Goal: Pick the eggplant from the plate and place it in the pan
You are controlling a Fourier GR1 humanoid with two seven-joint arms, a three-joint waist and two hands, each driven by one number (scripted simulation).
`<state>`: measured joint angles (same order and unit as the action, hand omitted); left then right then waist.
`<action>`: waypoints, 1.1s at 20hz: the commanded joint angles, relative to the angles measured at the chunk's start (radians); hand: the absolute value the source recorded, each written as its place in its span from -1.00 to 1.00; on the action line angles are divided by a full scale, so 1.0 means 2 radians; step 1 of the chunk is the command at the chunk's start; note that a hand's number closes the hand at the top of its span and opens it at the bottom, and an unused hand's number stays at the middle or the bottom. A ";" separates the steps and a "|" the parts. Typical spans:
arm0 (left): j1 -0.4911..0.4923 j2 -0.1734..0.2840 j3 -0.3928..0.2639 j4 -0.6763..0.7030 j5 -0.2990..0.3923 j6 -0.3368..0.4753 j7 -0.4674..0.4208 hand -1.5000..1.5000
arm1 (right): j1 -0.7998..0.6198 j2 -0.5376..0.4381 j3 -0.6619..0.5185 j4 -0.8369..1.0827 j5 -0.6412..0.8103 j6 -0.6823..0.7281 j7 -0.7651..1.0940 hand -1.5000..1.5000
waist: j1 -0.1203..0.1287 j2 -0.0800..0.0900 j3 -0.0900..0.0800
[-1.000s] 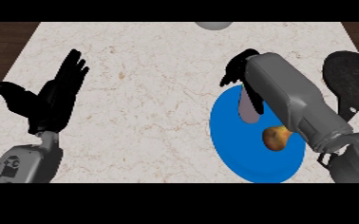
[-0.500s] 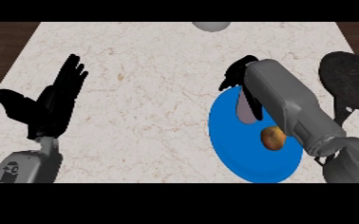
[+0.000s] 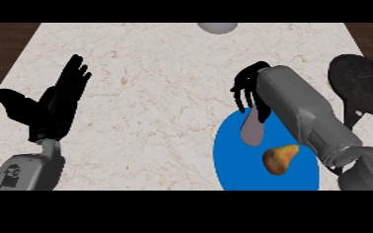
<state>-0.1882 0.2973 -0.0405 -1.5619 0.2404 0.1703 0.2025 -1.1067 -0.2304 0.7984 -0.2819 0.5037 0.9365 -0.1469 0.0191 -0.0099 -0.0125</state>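
Over the blue plate (image 3: 237, 165) the right robot hand (image 3: 250, 86) curls round the eggplant (image 3: 252, 128) — the pan (image 3: 354, 86) sits right; left robot hand (image 3: 55, 103) rests open (fingers up).

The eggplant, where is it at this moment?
In the head view the eggplant lies at the right, on the upper left part of the blue plate, directly below the right hand.
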 commanded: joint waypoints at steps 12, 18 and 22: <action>0.009 -0.009 0.009 0.000 -0.003 -0.007 -0.007 0.00 | -0.014 0.002 -0.090 0.038 -0.026 -0.134 0.052 1.00 | 0.000 0.005 0.006; 0.013 -0.001 0.016 0.013 -0.005 -0.006 -0.005 0.00 | -0.072 -0.105 -0.131 0.090 -0.035 -0.372 0.235 1.00 | -0.021 -0.006 0.005; 0.008 -0.004 0.010 0.014 -0.007 -0.007 -0.003 0.00 | -0.125 -0.099 -0.110 0.075 -0.002 -0.512 0.347 1.00 | -0.009 -0.003 0.005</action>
<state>-0.1716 0.2875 -0.0145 -1.5363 0.2279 0.1640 0.1917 -1.2715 -0.4100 0.5710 -0.1308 0.4665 0.1501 0.3532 -0.0075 -0.0154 -0.0023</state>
